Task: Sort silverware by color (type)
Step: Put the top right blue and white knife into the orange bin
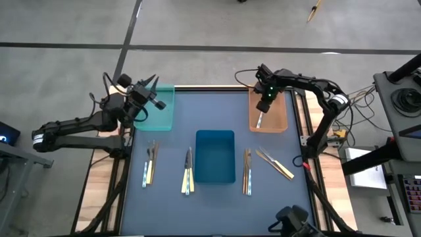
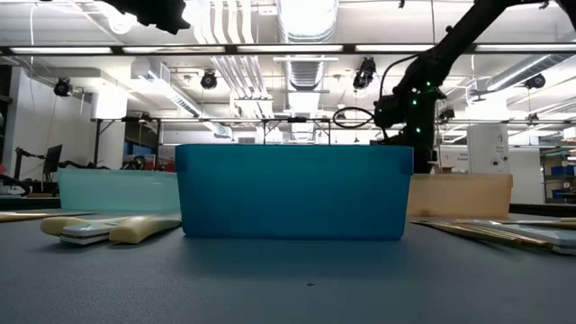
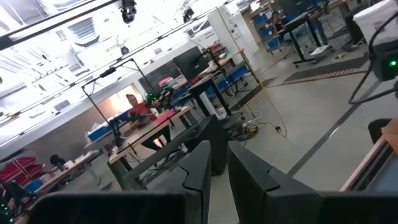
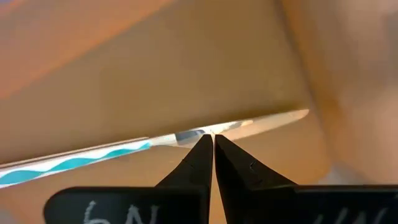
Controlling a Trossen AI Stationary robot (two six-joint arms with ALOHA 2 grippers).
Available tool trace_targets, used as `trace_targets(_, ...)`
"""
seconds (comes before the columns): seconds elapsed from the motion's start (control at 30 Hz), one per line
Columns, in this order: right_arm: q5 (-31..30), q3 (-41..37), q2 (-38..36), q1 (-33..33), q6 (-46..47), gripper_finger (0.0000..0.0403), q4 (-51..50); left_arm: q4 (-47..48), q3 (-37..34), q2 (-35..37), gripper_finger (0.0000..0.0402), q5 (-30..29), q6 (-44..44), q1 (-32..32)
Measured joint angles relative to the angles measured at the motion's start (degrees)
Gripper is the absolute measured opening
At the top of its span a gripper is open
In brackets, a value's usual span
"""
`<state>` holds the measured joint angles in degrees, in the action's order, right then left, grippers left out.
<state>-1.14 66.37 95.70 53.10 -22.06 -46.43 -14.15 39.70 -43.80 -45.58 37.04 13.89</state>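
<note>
The right gripper (image 1: 263,105) hangs over the orange tray (image 1: 281,122), fingers pinched on a utensil (image 4: 93,158). The left gripper (image 1: 152,92), well apart from that tray, is raised and tilted up, fingers nearly together.

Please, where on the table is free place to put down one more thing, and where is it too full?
Free: the near strip of the dark mat, below the utensil rows, and the far middle between the teal tray and the orange tray. Crowded: both sides of the blue tray, where utensils lie; the right claw occupies the orange tray, holding a knife.
</note>
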Motion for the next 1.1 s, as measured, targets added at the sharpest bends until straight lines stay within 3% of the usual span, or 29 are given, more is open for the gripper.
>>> trace_targets(0.33, -0.5, -5.7, 0.0, 2.3, 0.3, 0.0009, 5.8, 0.0, 0.0, 0.4, 0.0036, 0.0, 1.3, 0.0)
trace_targets(1.1, -0.4, -8.4, -0.1, 2.3, 2.1, 0.0009, 13.1, 0.0, 0.0, 0.4, 0.0036, 0.0, 1.3, 0.0)
